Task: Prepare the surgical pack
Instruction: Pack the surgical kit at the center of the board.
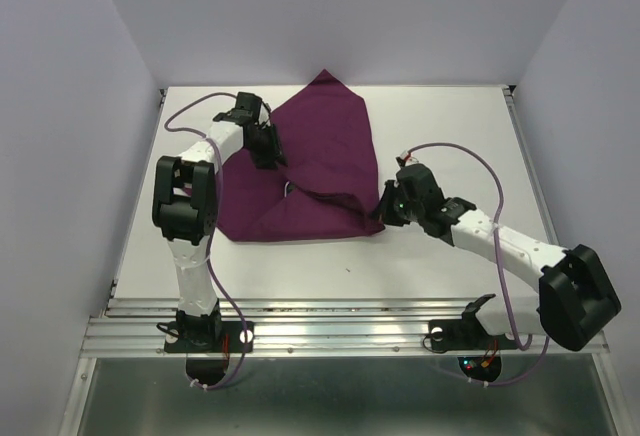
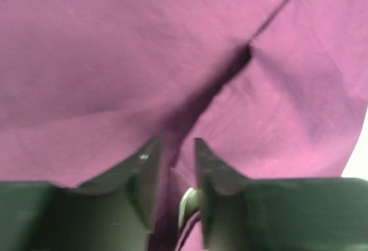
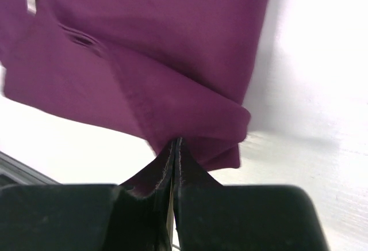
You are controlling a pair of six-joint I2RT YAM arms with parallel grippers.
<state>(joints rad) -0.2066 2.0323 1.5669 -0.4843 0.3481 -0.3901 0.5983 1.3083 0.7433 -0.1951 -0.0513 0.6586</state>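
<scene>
The dark purple cloth (image 1: 320, 146) lies mid-table with its near part folded over. My left gripper (image 1: 268, 153) is at the cloth's left side. In the left wrist view its jaws (image 2: 177, 147) stand narrowly apart with the cloth (image 2: 115, 61) lying below them, and a crease runs away from them. A small shiny edge (image 2: 190, 205) shows by the right finger. My right gripper (image 1: 386, 212) is shut on the cloth's folded right corner (image 3: 190, 118), just above the table. The steel tray, gauze pads and instruments are hidden.
The white table (image 1: 440, 136) has walls at the back and both sides and a metal rail (image 1: 330, 331) along the near edge. A small pale spot (image 1: 288, 188) shows in a gap between the cloth's folds.
</scene>
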